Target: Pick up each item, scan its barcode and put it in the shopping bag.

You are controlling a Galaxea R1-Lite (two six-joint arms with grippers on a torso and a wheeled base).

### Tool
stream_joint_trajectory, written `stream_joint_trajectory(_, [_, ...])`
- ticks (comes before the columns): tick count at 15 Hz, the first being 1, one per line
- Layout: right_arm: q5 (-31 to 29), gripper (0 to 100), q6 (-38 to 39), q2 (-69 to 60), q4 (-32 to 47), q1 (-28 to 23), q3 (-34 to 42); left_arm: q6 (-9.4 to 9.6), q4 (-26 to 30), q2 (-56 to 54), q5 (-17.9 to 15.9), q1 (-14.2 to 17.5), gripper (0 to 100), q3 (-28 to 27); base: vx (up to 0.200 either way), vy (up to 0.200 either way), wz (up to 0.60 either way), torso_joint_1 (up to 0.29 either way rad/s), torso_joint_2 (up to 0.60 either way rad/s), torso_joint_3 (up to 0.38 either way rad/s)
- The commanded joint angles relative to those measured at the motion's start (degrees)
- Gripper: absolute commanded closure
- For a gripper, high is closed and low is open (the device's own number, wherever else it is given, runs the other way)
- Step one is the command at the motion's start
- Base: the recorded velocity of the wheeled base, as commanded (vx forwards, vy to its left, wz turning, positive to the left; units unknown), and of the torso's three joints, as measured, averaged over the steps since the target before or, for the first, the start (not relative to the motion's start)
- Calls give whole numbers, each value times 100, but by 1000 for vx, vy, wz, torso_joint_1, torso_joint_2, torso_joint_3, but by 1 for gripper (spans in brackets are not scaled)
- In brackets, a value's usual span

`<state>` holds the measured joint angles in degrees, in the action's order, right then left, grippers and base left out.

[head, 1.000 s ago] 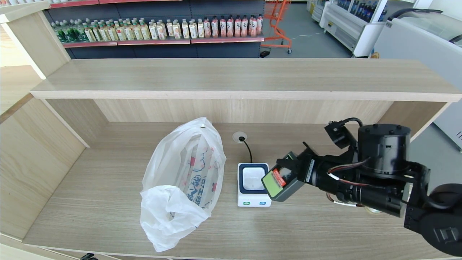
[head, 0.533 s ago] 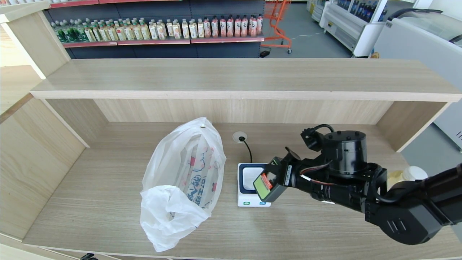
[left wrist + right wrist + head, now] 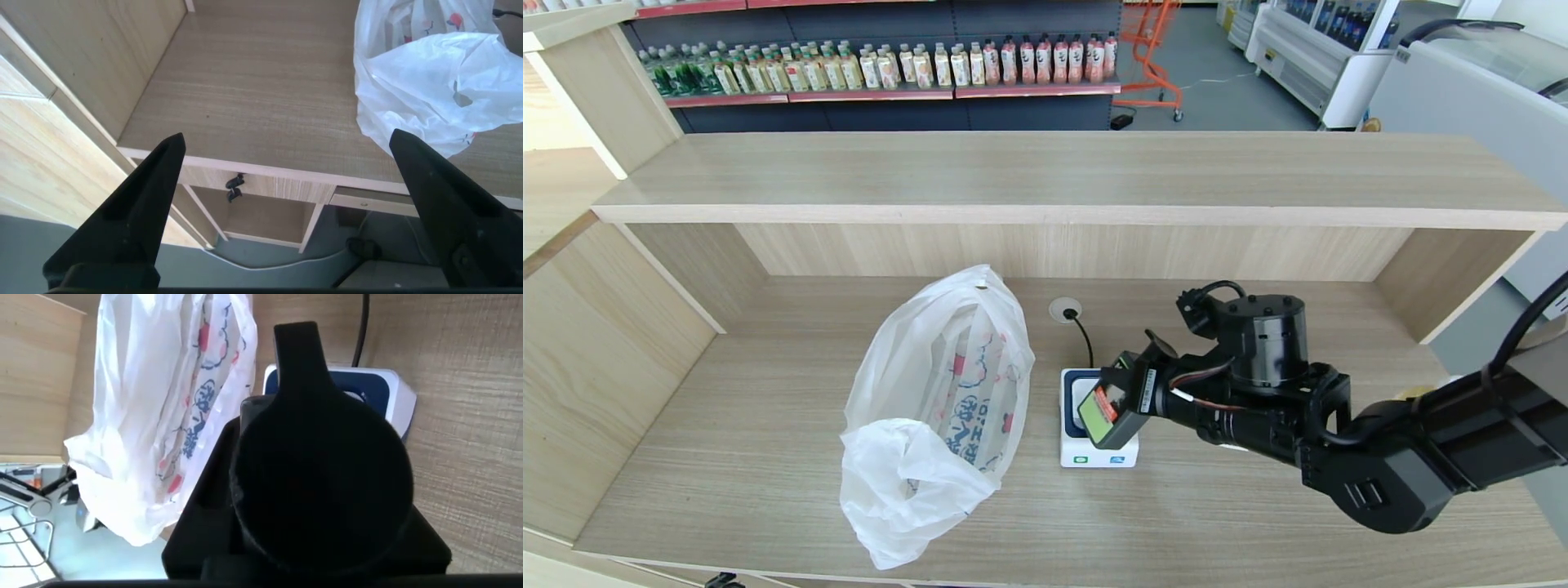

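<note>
My right gripper (image 3: 1125, 390) is shut on a dark box (image 3: 1106, 411) with a green face and a red label. It holds the box tilted just above the white scanner (image 3: 1096, 458) with the blue-rimmed window. In the right wrist view the dark box (image 3: 320, 483) covers most of the scanner (image 3: 386, 385). To the left of the scanner lies the white plastic shopping bag (image 3: 935, 408), its mouth open and print on its plastic. My left gripper (image 3: 286, 214) hangs open off the counter's front edge, near the bag (image 3: 433, 73).
The scanner's black cable (image 3: 1083, 336) runs to a grommet (image 3: 1065, 309) at the back. A raised wooden ledge (image 3: 1045, 180) closes off the rear, and a side wall (image 3: 605, 351) closes off the left. Bare counter (image 3: 752, 441) lies left of the bag.
My right arm has carried the dark box leftwards, from beside the scanner's right edge to over its window. The bag and scanner have stayed put.
</note>
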<state>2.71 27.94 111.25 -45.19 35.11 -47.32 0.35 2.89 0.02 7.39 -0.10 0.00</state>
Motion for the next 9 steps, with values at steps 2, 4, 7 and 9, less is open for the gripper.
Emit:
stream_joint_trajectory(2, [-33,100,-87,204,-7,14,-49,0,1,-2,0,1,0,0,0,0,0,0,0,0])
stream_joint_trajectory(4, [-42,100,-96,230,-16,22,-84,0,1,-2,8,1,0,0,0,0,0,0,0,0])
stream_joint_trajectory(7, [-42,100,-69,55,-25,22,-110,0,1,6,0,1,0,0,0,0,0,0,0,0])
stream_joint_trajectory(9, [-68,100,-78,-561,-148,233,-163,0,1,6,0,1,0,0,0,0,0,0,0,0])
